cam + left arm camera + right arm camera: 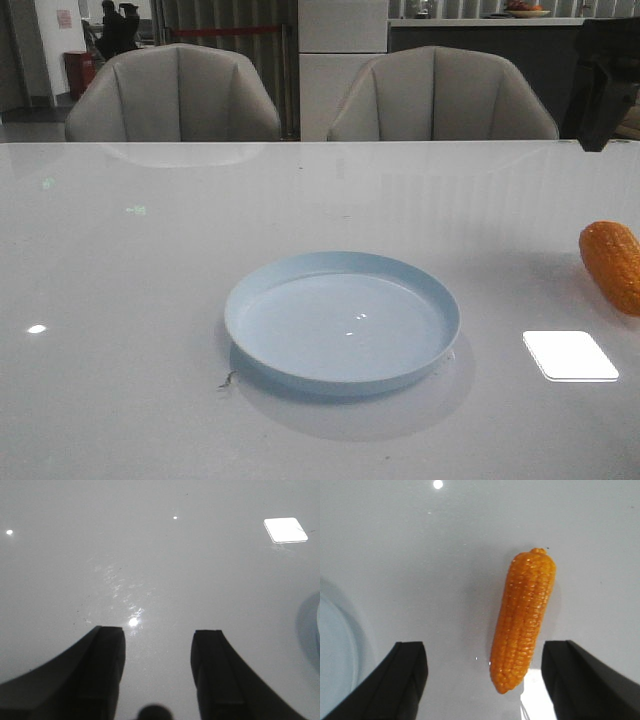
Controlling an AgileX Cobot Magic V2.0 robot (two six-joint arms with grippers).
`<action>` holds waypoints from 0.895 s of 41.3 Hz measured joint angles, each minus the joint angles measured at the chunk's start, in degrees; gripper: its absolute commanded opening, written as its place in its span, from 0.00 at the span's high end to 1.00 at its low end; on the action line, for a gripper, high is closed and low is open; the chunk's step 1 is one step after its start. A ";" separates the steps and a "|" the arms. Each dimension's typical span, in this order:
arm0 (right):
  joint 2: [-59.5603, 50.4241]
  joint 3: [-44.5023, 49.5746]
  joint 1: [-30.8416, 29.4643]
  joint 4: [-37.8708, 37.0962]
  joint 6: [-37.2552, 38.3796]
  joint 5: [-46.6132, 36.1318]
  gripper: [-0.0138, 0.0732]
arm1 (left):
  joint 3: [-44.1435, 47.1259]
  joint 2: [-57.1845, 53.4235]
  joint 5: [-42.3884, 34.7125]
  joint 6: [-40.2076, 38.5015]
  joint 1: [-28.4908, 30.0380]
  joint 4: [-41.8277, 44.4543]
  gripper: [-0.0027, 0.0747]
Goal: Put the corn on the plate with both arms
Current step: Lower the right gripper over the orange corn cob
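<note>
The pale blue plate (pixel 262 300) sits empty at the middle of the table. The orange-yellow corn (pixel 612 264) lies on the table to its right, partly cut off by the front view's edge. In the right wrist view the corn (pixel 524 620) lies lengthwise ahead of my right gripper (pixel 485 647), which is open; the cob's tapered end reaches between the fingers, nearer one of them, touching neither. The plate's rim (pixel 335 645) shows at that view's edge. My left gripper (pixel 159 631) is open over bare table, with a sliver of the plate (pixel 314 630) beside it. Only part of my right gripper shows in the front view.
The white glossy table (pixel 150 250) carries bright light reflections (pixel 570 355). Two grey chairs (pixel 175 95) stand behind its far edge. The dark shape (pixel 605 85) at the far right is part of my right gripper. A small speck (pixel 228 381) lies by the plate's front left.
</note>
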 measured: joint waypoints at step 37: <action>20.16 -6.23 -2.91 -1.93 3.00 4.17 0.17 | 0.00 0.00 0.13 0.00 0.00 -0.02 0.47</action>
